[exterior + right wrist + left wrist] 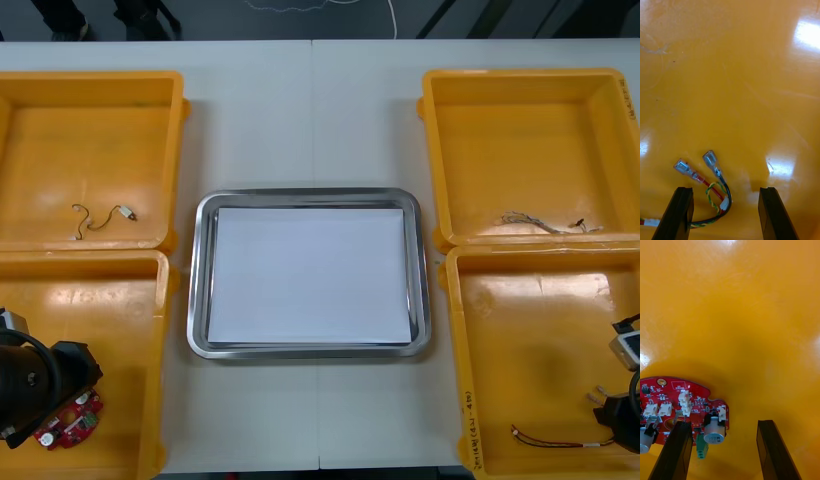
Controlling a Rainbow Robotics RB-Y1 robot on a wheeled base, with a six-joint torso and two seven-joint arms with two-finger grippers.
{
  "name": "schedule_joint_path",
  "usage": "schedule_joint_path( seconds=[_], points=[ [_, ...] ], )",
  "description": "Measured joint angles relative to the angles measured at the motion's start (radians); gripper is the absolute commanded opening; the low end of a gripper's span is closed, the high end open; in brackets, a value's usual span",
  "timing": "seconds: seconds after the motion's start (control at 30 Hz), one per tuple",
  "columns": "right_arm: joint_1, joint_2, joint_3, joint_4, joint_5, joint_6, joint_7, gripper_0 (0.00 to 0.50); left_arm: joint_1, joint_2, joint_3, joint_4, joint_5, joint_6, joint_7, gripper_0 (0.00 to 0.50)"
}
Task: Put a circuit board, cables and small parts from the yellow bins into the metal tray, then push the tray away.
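Observation:
A round red circuit board (681,405) lies on the floor of the near left yellow bin (110,330). My left gripper (724,452) hangs open just above it, one finger (675,452) over the board's edge; the board's rim (68,425) peeks out beside the left gripper (62,400). In the near right yellow bin (540,340) lies a red and yellow cable (713,180), its clear terminals just beyond the fingertips of my open right gripper (726,212), closer to one finger (677,215). From the front, this cable (550,440) lies just left of the right gripper (622,400).
The metal tray (197,300), white inside, sits between the bins. A short cable with a small metal part (100,215) lies in the far left bin (90,140). A thin cable (545,225) lies in the far right bin (520,130).

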Motion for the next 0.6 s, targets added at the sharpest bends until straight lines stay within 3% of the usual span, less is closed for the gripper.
schedule_joint_path(
  seconds=[0.6],
  points=[
    [0.0, 0.023, 0.0, 0.018, -0.011, -0.01, 0.022, 0.5, 0.0, 0.0, -0.009, 0.013, -0.006, -0.013, -0.002, 0.5]
  ],
)
